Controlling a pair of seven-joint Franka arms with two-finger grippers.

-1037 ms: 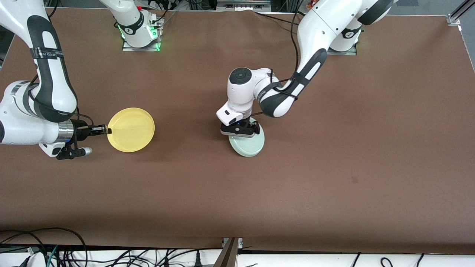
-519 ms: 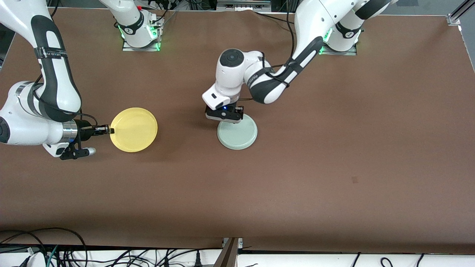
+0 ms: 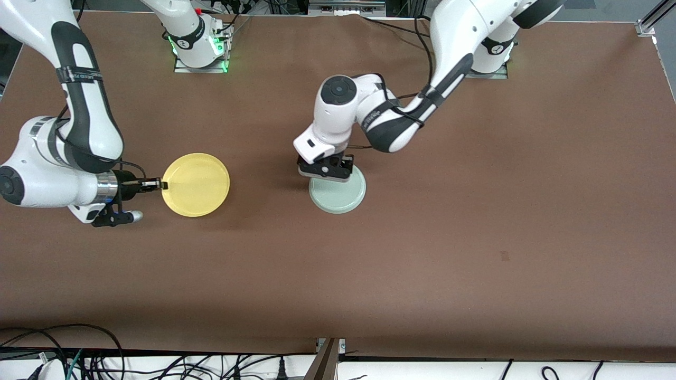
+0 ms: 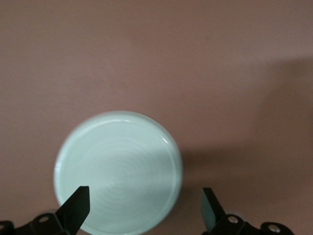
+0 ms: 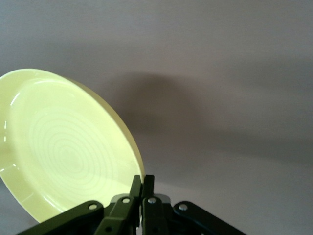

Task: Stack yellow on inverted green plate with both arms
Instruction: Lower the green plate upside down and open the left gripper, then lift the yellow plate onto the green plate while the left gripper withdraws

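The right gripper (image 3: 158,184) has its fingers (image 5: 142,188) clenched on the rim of the yellow plate (image 3: 195,184), pinching it at the plate's 9 o'clock edge as the front view shows it. The plate faces up, its hollow side showing, and is held off the tabletop (image 3: 475,211) toward the right arm's end; the right wrist view shows it tilted. Being round, it has no long axis.

The left gripper (image 3: 326,168) hangs with its 2 fingers (image 4: 76,208) released and spread wide, over the 11 o'clock edge of the green plate (image 3: 338,192). That plate lies upside down and flat on the tabletop near the middle, its flat underside up, with nothing gripping it. The 2 plates are well apart, the green one toward the left arm's end.
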